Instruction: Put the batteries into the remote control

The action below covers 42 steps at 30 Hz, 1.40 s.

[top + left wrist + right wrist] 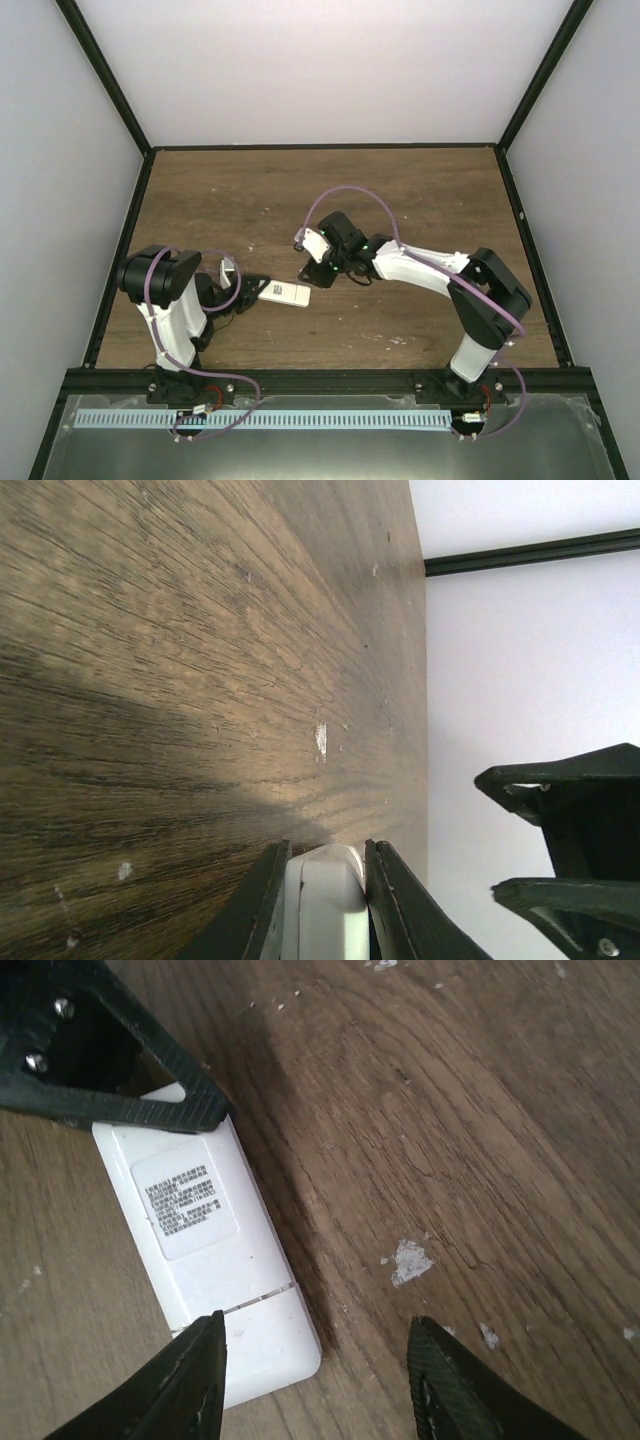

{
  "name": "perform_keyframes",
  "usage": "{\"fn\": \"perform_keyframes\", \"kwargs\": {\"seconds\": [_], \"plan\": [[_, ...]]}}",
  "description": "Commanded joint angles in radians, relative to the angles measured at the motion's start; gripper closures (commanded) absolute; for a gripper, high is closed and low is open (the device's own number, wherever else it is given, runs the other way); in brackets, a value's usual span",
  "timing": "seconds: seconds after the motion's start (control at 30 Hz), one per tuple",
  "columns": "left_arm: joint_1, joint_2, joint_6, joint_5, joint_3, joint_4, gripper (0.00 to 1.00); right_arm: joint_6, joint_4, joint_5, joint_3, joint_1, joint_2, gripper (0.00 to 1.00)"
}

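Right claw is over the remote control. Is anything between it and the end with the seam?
Nothing visible. The right claw hangs open directly above that end of the remote control, which is held label side up just above the table. The left claw clamps only the opposite end.

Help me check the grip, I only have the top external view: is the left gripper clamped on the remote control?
Observer: Yes; the left wrist view shows the left gripper squeezing both sides of the remote control.
Operator: Which face is up?
Observer: The back; its printed label and shut battery cover show in the right wrist view.
Operator: And the other arm?
Observer: The right gripper is open, one finger above the cover, the other above bare table.
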Motion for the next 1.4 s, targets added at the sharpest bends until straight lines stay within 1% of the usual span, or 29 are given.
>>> {"fn": "perform_keyframes", "kwargs": {"seconds": [0.0,0.07,0.1,0.27,0.33,0.67,0.87,1.23,1.37], "plan": [[-0.001,0.014,0.044,-0.019,-0.013,0.071,0.94,0.177,-0.05,-0.005,-0.042,-0.007,-0.024,0.54],[-0.002,0.015,0.044,-0.019,-0.011,0.071,0.94,0.256,-0.067,-0.025,-0.059,-0.016,-0.001,0.55],[-0.002,0.016,0.045,-0.018,-0.01,0.071,0.94,0.295,-0.065,-0.054,-0.067,-0.026,0.012,0.58],[-0.002,0.018,0.045,-0.023,-0.015,0.071,0.94,0.446,0.036,-0.196,-0.145,-0.038,0.015,0.63],[-0.002,0.018,0.044,-0.023,-0.015,0.071,0.94,0.483,0.051,-0.222,-0.147,-0.038,0.019,0.65],[-0.002,0.019,0.044,-0.023,-0.013,0.072,0.94,0.537,0.097,-0.306,-0.143,-0.038,0.046,0.65],[-0.002,0.029,0.042,-0.023,-0.008,0.071,0.94,0.546,0.068,-0.265,-0.124,-0.04,0.08,0.64],[-0.002,0.049,0.044,-0.019,-0.005,0.072,0.94,0.547,0.124,-0.279,-0.103,-0.04,0.148,0.64],[-0.002,0.045,0.044,-0.017,-0.004,0.071,0.94,0.538,0.119,-0.276,-0.086,-0.04,0.17,0.68]]}}
